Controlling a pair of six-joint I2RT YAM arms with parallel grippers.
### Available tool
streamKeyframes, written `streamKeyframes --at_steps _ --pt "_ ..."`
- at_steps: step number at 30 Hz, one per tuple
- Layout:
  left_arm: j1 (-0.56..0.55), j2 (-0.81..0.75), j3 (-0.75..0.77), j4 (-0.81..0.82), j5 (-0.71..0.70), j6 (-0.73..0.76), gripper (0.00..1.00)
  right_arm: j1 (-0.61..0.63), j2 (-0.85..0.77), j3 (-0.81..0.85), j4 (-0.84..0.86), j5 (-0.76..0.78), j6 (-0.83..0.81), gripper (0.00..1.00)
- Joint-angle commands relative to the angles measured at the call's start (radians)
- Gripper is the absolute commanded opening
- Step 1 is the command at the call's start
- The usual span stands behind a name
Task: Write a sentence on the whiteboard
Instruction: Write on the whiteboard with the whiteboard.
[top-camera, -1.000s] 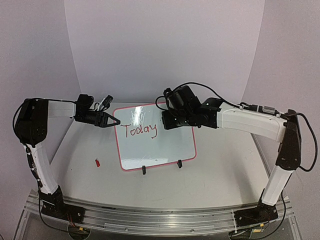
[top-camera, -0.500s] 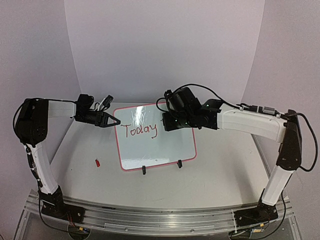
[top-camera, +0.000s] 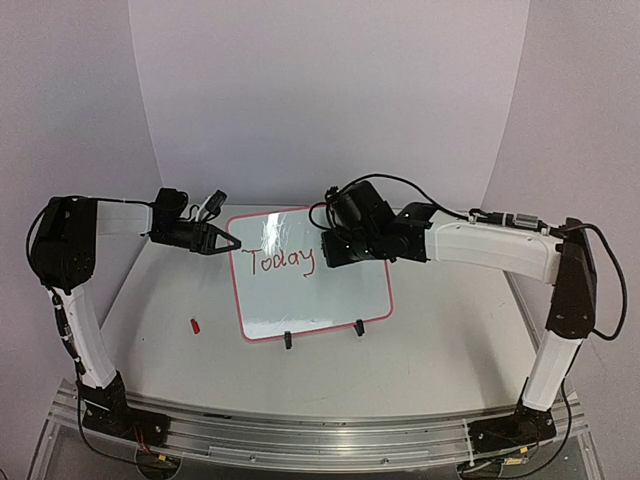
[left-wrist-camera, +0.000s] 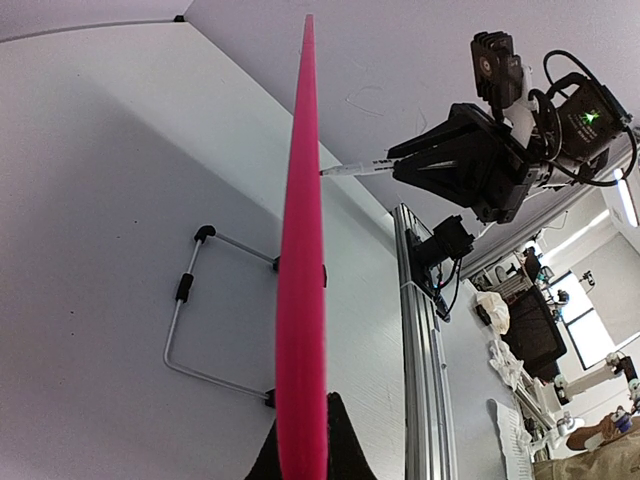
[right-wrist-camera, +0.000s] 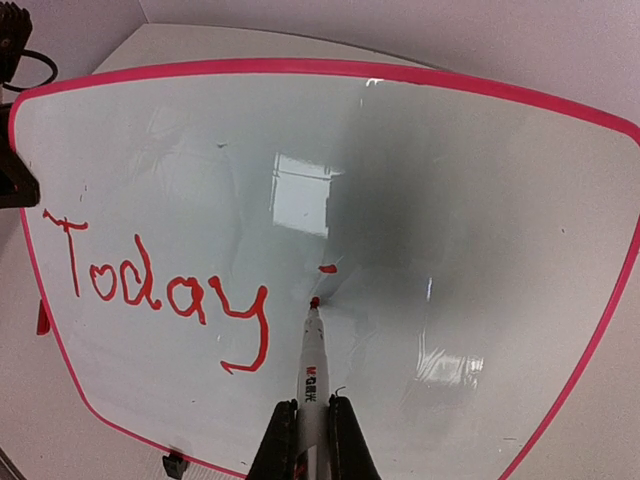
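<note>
The whiteboard (top-camera: 330, 290) with its pink-red frame stands tilted on the table and reads "Today" in red (right-wrist-camera: 160, 295). A small red dash (right-wrist-camera: 326, 268) sits right of the word. My right gripper (right-wrist-camera: 306, 415) is shut on a white marker (right-wrist-camera: 312, 370) whose red tip (right-wrist-camera: 314, 302) touches the board just below the dash. In the top view that gripper (top-camera: 330, 250) is over the board's upper right part. My left gripper (top-camera: 232, 243) is shut on the board's upper left frame edge (left-wrist-camera: 300, 300), seen edge-on in the left wrist view.
A red marker cap (top-camera: 195, 325) lies on the table left of the board. Two black clip feet (top-camera: 288, 340) hold the board's near edge. The wire stand (left-wrist-camera: 185, 330) shows behind the board. Walls close off the back and sides.
My right gripper has moved slightly down over the board with the marker. The left gripper and the board have not moved.
</note>
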Motion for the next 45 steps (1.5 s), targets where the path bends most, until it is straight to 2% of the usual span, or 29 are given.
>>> streamKeyframes --at_steps 1,14,45 --pt "-0.037 0.036 0.010 -0.016 -0.087 0.091 0.00 -0.005 0.012 0.043 0.012 0.030 0.006 0.00" --pt "-0.037 0.037 0.013 -0.019 -0.088 0.096 0.00 -0.006 0.006 0.041 0.007 0.096 -0.021 0.00" --pt "-0.039 0.030 0.008 -0.022 -0.095 0.091 0.00 -0.006 -0.020 -0.051 -0.073 0.003 0.050 0.00"
